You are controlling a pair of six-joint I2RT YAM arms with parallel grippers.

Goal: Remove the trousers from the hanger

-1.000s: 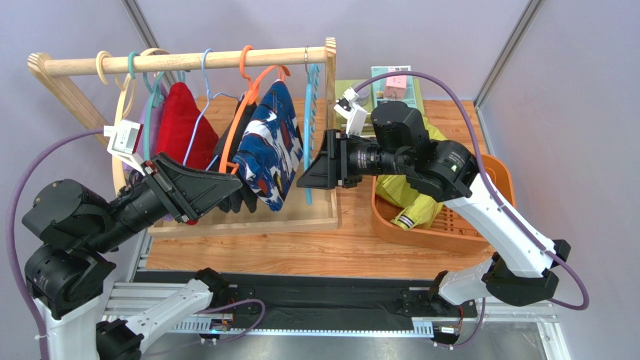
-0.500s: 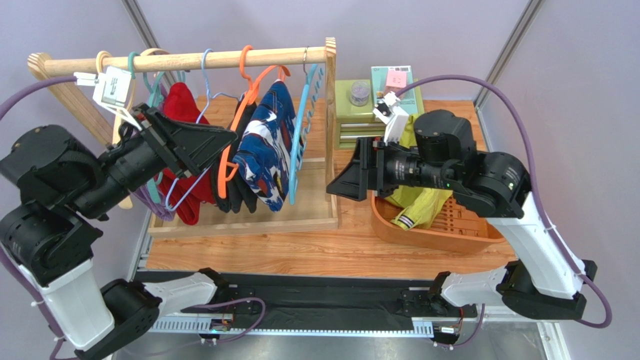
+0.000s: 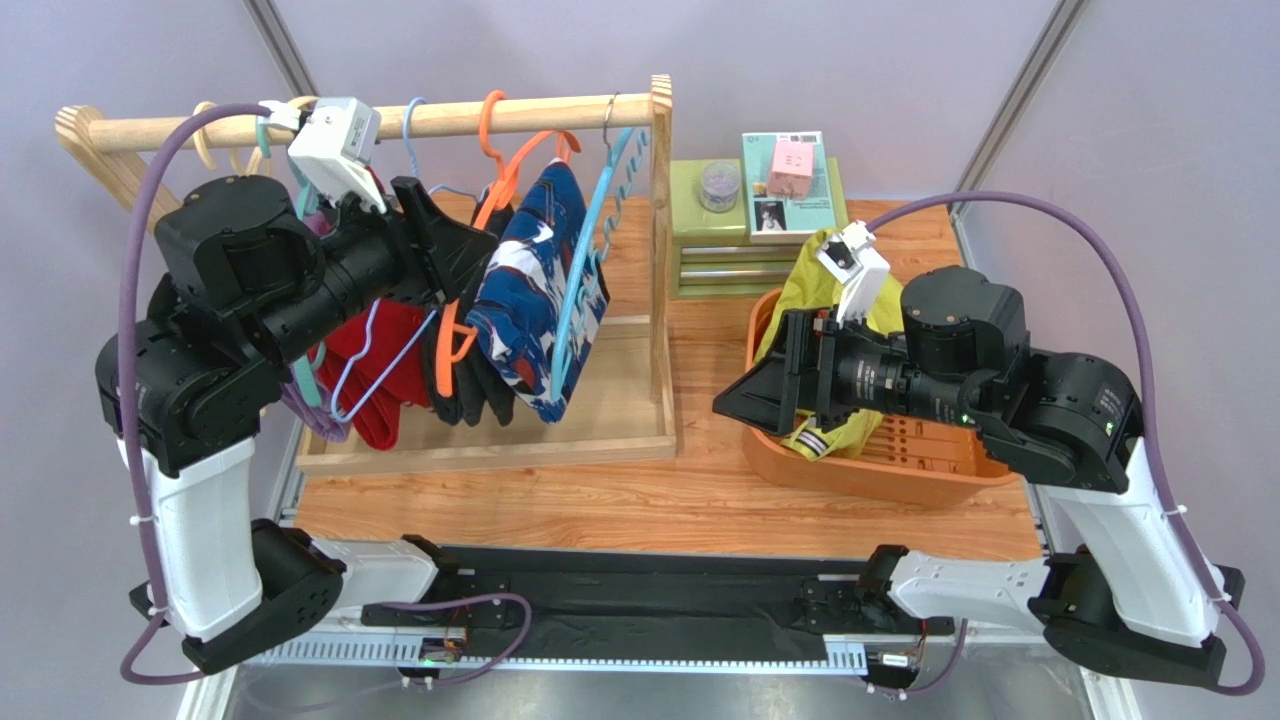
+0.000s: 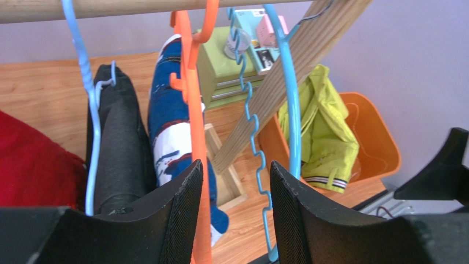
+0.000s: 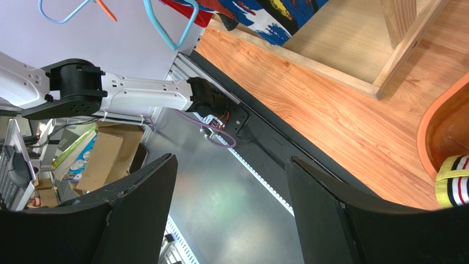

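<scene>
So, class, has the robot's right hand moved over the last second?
Yes. The right hand has pulled back from the rack post, rightward and towards the table's near edge, to the front of the orange basket.

Plain lilac walls [image 3: 842,60] close the space on three sides, with a slanted grey metal post [image 3: 1026,93] at the right back corner and another [image 3: 278,45] at the left. The table [image 3: 661,503] has a warm wood-grain top; along its near edge run a black strip [image 3: 646,585] and a slotted metal rail [image 3: 661,653]. Below lies a grey floor [image 5: 231,209] with a dull sheen, and cardboard boxes [image 5: 107,159] stand on it. The light is soft and even, with no hard shadows
</scene>
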